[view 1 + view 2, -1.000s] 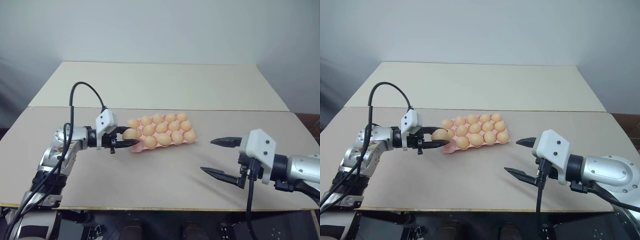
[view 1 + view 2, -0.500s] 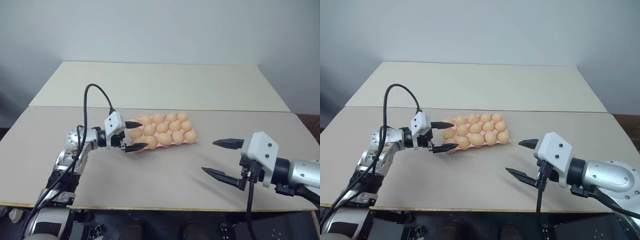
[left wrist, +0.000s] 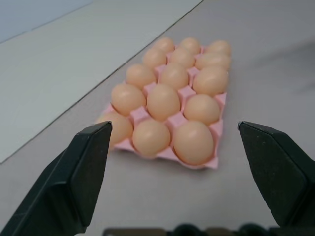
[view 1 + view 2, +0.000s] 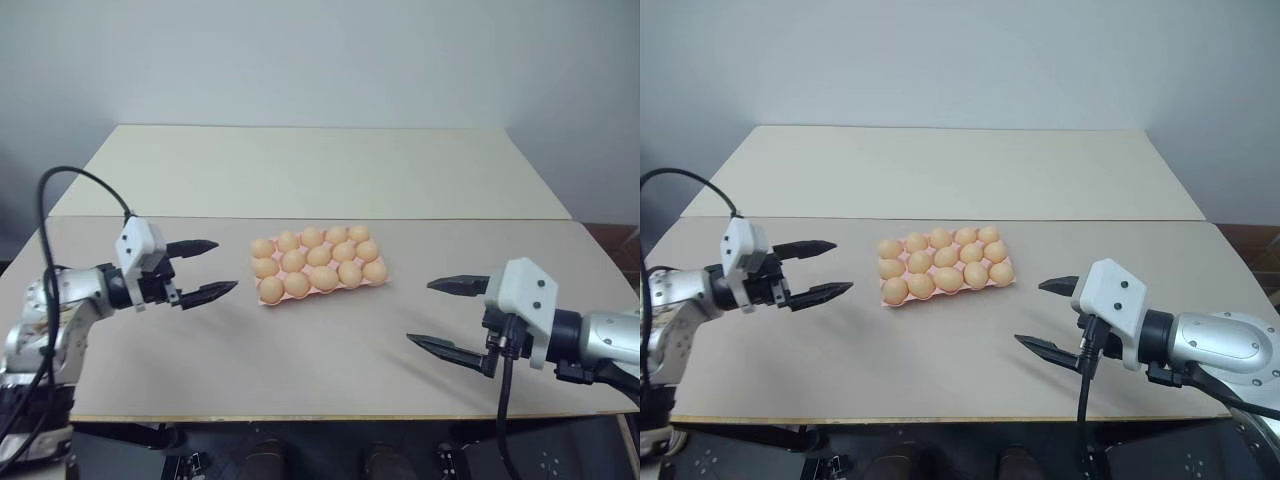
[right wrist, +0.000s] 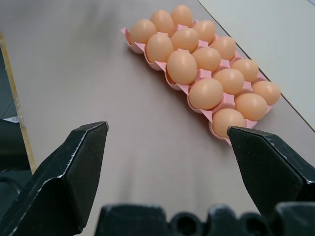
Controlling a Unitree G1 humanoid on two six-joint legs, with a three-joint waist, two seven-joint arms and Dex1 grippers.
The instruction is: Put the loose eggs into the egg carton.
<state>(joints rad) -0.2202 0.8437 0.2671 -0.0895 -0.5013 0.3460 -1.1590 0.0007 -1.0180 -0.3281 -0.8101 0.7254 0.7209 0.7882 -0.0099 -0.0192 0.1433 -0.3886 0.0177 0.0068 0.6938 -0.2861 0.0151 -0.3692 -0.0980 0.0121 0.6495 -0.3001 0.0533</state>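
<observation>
Left jaws: spread wide, empty, hovering left of the carton, apart from it.
Right jaws: spread wide, empty, over bare worktop right of the carton.
Pale pink moulded egg carton: mid-worktop, all fifteen cups filled with smooth tan-orange oval eggs.
Beige flat worktop: the head views show a seam behind the carton.
Wrist views: pink ridges between eggs, seen close.

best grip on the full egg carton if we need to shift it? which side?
Probably the short end wall of the egg carton facing the open left gripper: come in level from the robot's left. Eggs fill every visible cup, so the exposed pink rim is the only free edge, and it looks thin.
</observation>
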